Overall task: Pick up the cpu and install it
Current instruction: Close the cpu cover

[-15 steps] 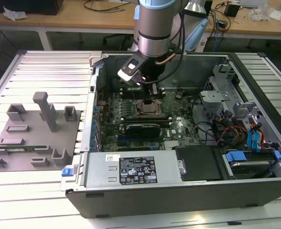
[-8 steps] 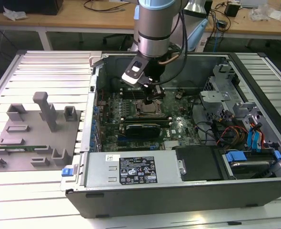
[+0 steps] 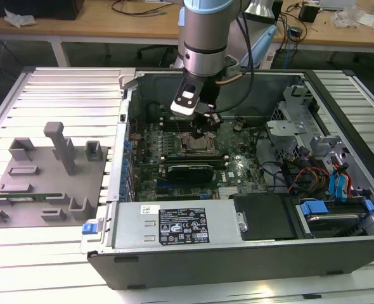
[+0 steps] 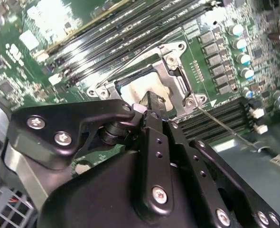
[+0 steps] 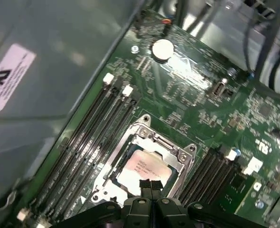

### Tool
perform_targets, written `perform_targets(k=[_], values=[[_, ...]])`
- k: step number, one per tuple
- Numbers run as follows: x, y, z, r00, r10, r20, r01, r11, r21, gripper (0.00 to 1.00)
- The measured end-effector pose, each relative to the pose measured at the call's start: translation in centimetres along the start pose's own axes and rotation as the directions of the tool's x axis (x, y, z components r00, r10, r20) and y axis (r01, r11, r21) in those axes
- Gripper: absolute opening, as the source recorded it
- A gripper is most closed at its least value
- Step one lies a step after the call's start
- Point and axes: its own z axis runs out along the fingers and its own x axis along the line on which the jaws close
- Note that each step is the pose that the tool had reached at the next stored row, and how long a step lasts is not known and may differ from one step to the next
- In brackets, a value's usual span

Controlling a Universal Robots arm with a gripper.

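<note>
Grey slatted table [image 3: 60,88], open case [image 3: 238,259] with cpu [image 5: 147,166] inside, wooden benches [image 3: 98,25] behind.

- The black gripper [image 4: 151,103] has its tip over the cpu [image 4: 139,88].
- The cpu lies inside the metal socket [image 4: 178,61].
- Call the gripper six o'clock from the socket: long black slots [image 4: 130,33] run at eleven.

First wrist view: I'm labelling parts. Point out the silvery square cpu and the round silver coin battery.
The silvery square cpu [image 5: 142,165]: first wrist view, middle of its metal top.
The round silver coin battery [image 5: 162,49]: first wrist view, centre of its face.
</note>
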Motion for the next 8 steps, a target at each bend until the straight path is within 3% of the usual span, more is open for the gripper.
perform_targets(k=[1,2,3,4,8], values=[[0.0,0.0,0.01,0.9994,-0.034,0.0001,0.034,0.9994,-0.0014,0.11],[0.0,0.0,0.03,0.996,-0.089,0.0004,0.089,0.996,-0.0037,0.11],[0.0,0.0,0.05,0.991,-0.134,0.0007,0.134,0.9909,-0.0055,0.11],[0.0,0.0,0.08,0.9806,-0.196,0.0012,0.196,0.9806,-0.0081,0.11],[0.01,0.0,0.12,0.9599,-0.28,0.0022,0.28,0.9598,-0.0117,0.11]])
